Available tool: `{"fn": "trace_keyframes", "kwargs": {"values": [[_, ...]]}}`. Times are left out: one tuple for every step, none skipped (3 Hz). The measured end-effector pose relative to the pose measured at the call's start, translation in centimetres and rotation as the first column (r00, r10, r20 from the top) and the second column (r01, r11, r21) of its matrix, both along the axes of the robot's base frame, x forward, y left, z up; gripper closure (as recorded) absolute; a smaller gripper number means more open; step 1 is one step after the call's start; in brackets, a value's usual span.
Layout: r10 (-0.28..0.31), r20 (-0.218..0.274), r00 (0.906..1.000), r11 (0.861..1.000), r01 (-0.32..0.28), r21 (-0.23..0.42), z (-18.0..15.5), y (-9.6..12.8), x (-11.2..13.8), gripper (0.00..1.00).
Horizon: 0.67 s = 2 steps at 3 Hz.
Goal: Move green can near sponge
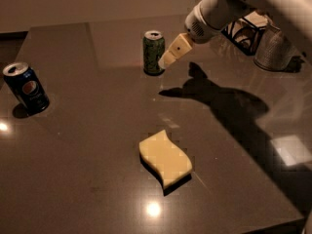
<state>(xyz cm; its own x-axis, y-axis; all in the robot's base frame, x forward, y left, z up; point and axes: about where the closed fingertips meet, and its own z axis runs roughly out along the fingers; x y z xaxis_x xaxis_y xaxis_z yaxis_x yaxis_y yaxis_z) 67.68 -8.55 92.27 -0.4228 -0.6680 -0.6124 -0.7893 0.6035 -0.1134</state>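
Note:
The green can [153, 52] stands upright at the back middle of the dark table [87, 140]. The pale yellow sponge [165, 157] lies flat toward the front, well apart from the can. My gripper [168, 57] reaches in from the upper right. Its pale fingers hang just to the right of the can, tip close to the can's side. It holds nothing that I can see.
A dark blue Pepsi can [26, 87] stands at the left edge. A metal cup [273, 50] and a black wire rack [243, 28] stand at the back right. The arm's shadow falls across the right half of the table.

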Motion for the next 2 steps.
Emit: {"fn": "trace_keyframes", "kwargs": {"values": [[0.002,-0.01,1.0,0.999,-0.002,0.039,-0.9,1.9,1.3,0.0],[0.03,-0.021,0.9993,0.997,-0.028,0.075,-1.5,4.2,2.4,0.0]]}}
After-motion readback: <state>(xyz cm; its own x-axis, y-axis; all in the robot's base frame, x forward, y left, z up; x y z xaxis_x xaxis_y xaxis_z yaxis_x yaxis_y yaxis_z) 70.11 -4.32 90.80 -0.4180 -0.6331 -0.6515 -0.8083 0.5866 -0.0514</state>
